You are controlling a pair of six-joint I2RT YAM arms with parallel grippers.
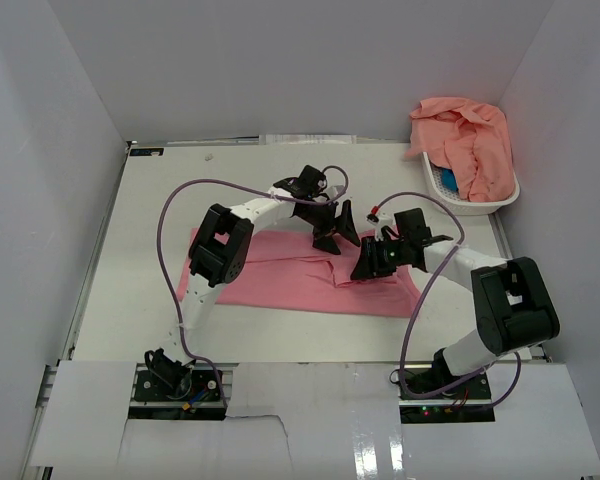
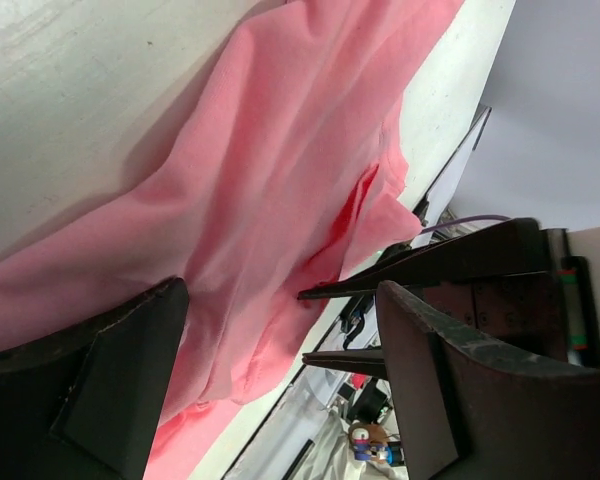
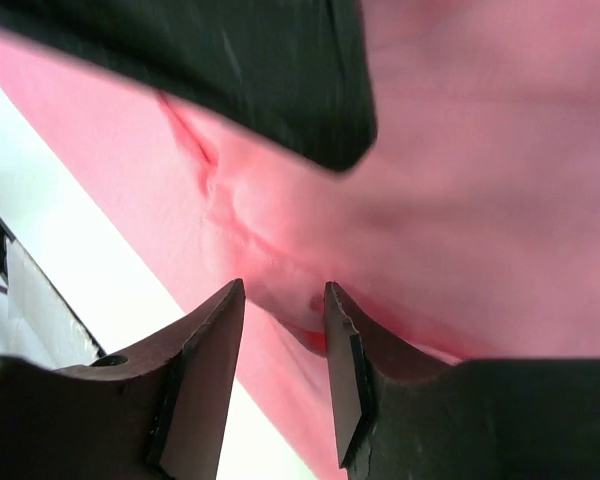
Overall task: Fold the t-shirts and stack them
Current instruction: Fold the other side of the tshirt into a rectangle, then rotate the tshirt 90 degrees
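Observation:
A rose-pink t-shirt [image 1: 280, 275] lies partly folded on the middle of the table. My left gripper [image 1: 336, 232] hangs over its far right part, jaws wide open and empty; the cloth fills the view under it [image 2: 280, 300]. My right gripper [image 1: 365, 266] sits low on the shirt's right part, just in front of the left one. Its jaws [image 3: 280, 300] stand narrowly apart with a raised fold of the shirt [image 3: 280, 250] at their tips. More salmon-peach t-shirts [image 1: 465, 140] are heaped in the basket at the back right.
The white slotted basket [image 1: 485, 207] stands at the table's back right corner. White walls close in the left, back and right sides. The left gripper's finger [image 3: 230, 60] crosses the top of the right wrist view. The right gripper's fingers [image 2: 410, 272] show in the left wrist view.

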